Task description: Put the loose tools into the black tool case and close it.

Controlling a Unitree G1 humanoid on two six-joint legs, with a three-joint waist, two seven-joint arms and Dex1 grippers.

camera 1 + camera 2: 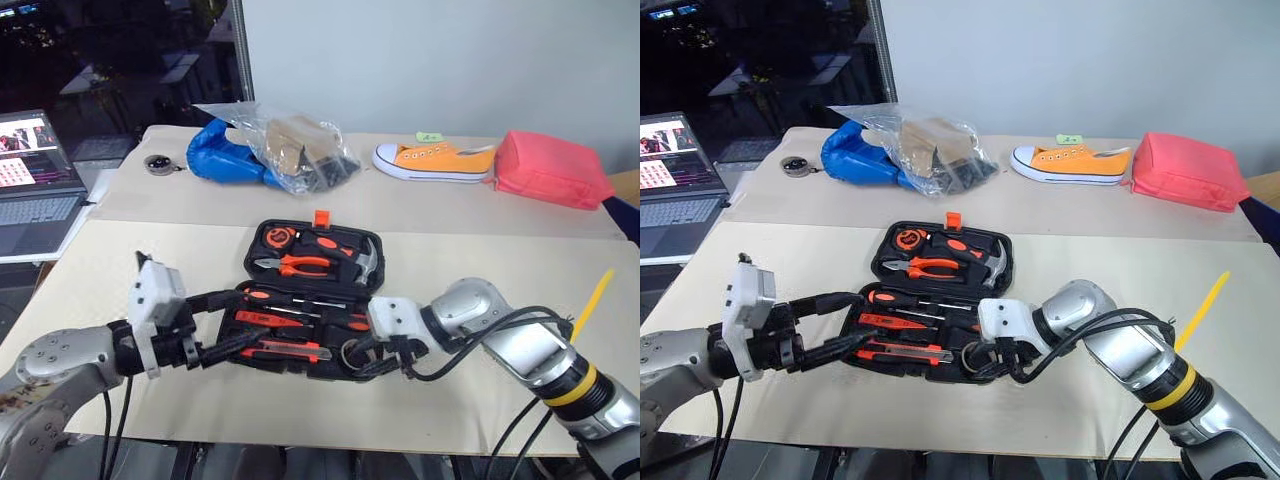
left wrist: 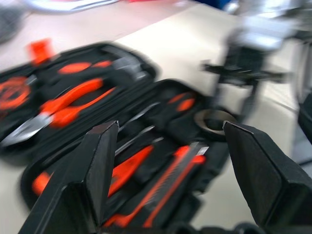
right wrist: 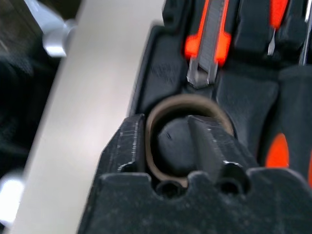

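The black tool case lies open near the front edge of the beige worktop. Left gripper: jaws spread, at the case's left end. Right gripper: one finger inside the tape roll, one outside. A laptop stands beyond the left edge.
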